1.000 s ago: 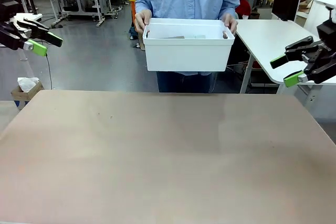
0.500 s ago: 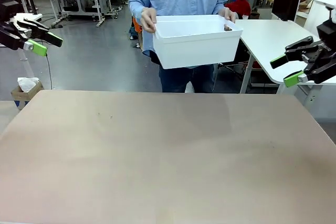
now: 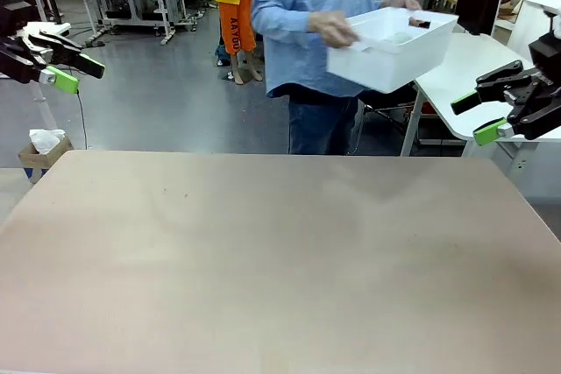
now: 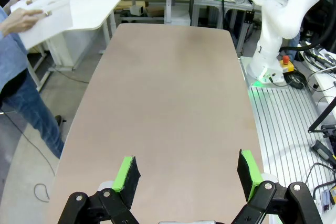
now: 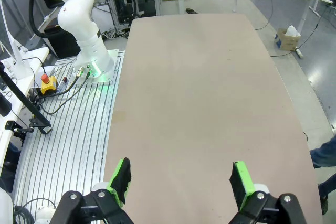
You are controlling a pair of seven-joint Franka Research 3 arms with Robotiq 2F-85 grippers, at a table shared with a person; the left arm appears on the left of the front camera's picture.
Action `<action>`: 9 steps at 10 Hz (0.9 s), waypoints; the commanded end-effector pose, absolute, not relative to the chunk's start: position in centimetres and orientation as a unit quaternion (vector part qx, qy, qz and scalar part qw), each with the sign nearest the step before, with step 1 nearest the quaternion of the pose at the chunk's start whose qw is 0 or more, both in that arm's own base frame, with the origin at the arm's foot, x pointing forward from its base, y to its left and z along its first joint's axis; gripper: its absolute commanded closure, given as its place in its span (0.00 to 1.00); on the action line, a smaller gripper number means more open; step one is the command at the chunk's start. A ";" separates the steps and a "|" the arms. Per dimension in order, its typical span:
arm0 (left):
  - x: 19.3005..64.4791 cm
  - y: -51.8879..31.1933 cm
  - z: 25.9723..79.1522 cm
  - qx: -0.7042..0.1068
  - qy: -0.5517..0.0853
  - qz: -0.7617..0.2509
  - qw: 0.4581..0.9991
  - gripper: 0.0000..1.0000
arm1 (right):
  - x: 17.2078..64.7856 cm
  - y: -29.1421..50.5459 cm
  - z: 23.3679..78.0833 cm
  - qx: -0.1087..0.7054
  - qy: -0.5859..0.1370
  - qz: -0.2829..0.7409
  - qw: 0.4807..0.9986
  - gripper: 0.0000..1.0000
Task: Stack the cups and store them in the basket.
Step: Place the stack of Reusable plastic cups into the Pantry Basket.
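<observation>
A person in a blue shirt stands beyond the table's far edge and holds the white basket in both hands, tilted, at the upper right. The same basket appears at the top left of the left wrist view. Its walls hide the cups; a small brown patch at its rim is too small to identify. My left gripper hangs open at the far left, above the floor beside the table. My right gripper hangs open at the far right. Nothing lies between the fingers of either gripper.
The tan table spreads bare below both grippers. A white side table stands behind the basket at the right. A cardboard box sits on the floor at the left. A mannequin in yellow stands farther back.
The person has turned toward the picture's right, carrying the basket from the middle to the upper right and tilting it. Both grippers have stayed where they were.
</observation>
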State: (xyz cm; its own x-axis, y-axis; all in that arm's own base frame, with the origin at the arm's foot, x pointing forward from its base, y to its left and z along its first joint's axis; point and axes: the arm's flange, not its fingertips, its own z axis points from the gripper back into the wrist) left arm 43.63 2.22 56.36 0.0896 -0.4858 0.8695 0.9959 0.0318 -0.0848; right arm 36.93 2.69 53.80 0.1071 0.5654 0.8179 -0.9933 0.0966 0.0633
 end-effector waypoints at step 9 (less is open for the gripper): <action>43.6 2.0 56.8 -0.377 -0.337 -0.580 0.639 0.02 | 36.9 2.7 54.1 0.337 -0.324 0.581 0.667 0.00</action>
State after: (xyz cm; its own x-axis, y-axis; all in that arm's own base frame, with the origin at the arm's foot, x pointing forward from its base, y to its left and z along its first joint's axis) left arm 43.63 2.22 56.36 0.0899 -0.4857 0.8695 0.9959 0.0320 -0.0851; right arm 36.93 2.69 53.80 0.1071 0.5654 0.8179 -0.9933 0.0965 0.0633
